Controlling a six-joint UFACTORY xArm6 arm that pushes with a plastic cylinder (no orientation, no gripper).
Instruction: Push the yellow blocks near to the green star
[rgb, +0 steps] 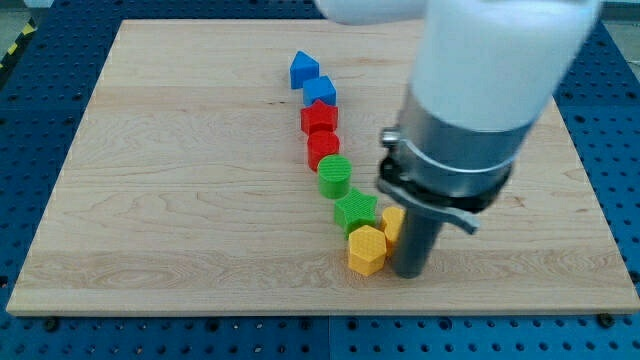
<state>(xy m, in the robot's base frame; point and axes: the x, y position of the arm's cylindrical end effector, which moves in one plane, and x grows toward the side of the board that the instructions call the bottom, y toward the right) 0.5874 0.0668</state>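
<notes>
Rod tip (410, 272): no jaws, bare. Touching yellow hexagon block (367, 249), second yellow block (394, 222); further push risks shunting green star block (355, 210).

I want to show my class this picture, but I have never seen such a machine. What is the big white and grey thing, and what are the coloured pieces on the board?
There is one camera view, looking down at a wooden board. The big white and grey thing is a robot arm ending in a dark rod; it holds nothing, it only pushes. My tip rests beside a yellow hexagon block, on the view's right. A second yellow block is partly hidden behind the rod. Above them a chain curves up: green star, green round block, two red blocks, two blue blocks.
</notes>
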